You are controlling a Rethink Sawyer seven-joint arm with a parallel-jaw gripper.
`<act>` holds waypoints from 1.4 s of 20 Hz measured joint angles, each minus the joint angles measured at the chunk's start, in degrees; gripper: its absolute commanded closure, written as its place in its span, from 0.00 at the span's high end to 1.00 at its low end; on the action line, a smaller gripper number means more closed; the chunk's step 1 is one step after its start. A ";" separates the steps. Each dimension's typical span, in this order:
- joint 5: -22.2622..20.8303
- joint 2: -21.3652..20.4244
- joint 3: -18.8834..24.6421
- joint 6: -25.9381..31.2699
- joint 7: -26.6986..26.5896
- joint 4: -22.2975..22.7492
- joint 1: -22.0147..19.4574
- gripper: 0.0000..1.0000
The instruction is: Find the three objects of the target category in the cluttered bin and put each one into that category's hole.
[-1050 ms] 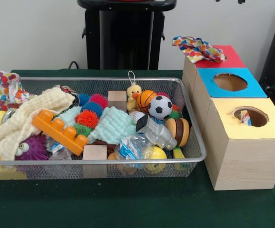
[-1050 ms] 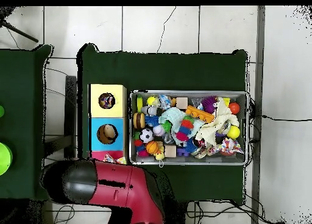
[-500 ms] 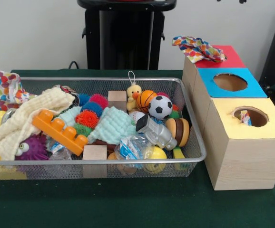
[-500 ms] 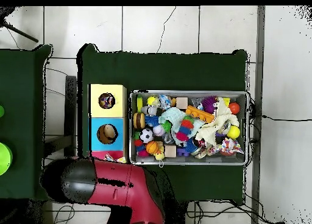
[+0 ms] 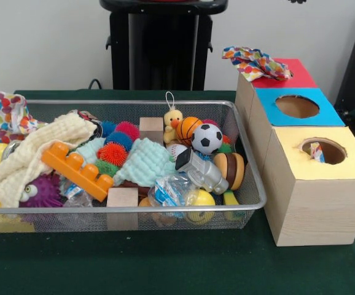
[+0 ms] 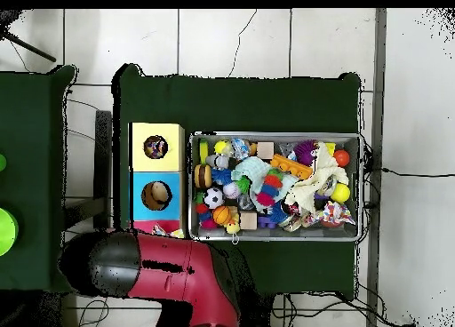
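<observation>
Filling the silver wire-mesh bin (image 5: 251, 184) on the green-clothed table (image 5: 165, 264) in the front view are a cream knitted cloth (image 5: 30, 153), an orange toy brick (image 5: 76, 169), a black-and-white soccer ball (image 5: 207, 137) and a yellow plush duck (image 5: 173, 123), while beside it stand wooden boxes topped yellow (image 5: 349, 163), blue (image 5: 325, 110) and red (image 5: 297, 72), a spotted cloth (image 5: 254, 61) draped on the red one. From overhead, the red and black arm (image 6: 164, 275) covers most of the red box beside the bin (image 6: 275, 135) on the green-clothed table; the gripper lies hidden, so whether it is apart or together I cannot tell.
</observation>
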 measured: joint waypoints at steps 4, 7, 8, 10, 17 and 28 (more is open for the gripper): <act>-0.07 0.00 0.00 0.00 0.00 0.00 0.00 0.00; -0.29 0.00 -0.01 0.00 0.00 -0.02 0.00 0.00; -0.43 0.00 -0.01 0.01 0.00 -0.04 0.00 0.00; -0.78 0.00 -0.02 0.01 0.00 -0.09 0.00 0.00; -5.90 1.40 -0.41 0.01 0.00 -1.88 -0.28 0.00; -11.24 1.89 -0.18 0.01 0.00 -2.53 -5.54 0.00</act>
